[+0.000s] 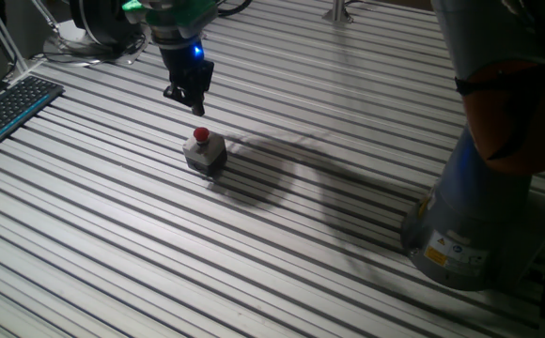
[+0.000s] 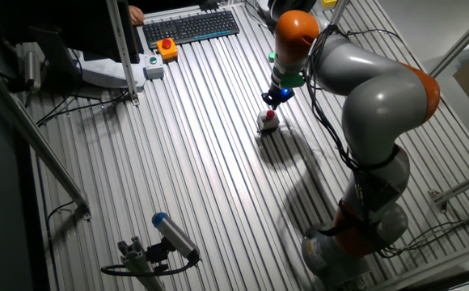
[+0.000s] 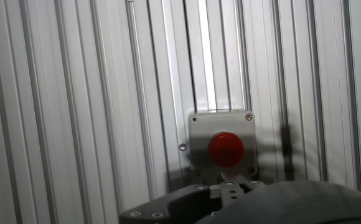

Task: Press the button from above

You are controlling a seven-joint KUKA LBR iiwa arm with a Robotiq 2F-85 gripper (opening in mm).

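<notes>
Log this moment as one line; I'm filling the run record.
phase: approach | gripper: above button, not touching | button: upright on slatted table, unpressed | finger state: closed, empty | next: probably descend

Dim room, overhead glare on table slats; arm shadow soft, hand view foreground blurry

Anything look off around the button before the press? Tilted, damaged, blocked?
Nothing stands out. The button sits upright in its grey housing flat on the slatted table, red dome intact, nothing lying on it. The gripper hangs above it, not touching. The fingers are closed, holding nothing.
</notes>
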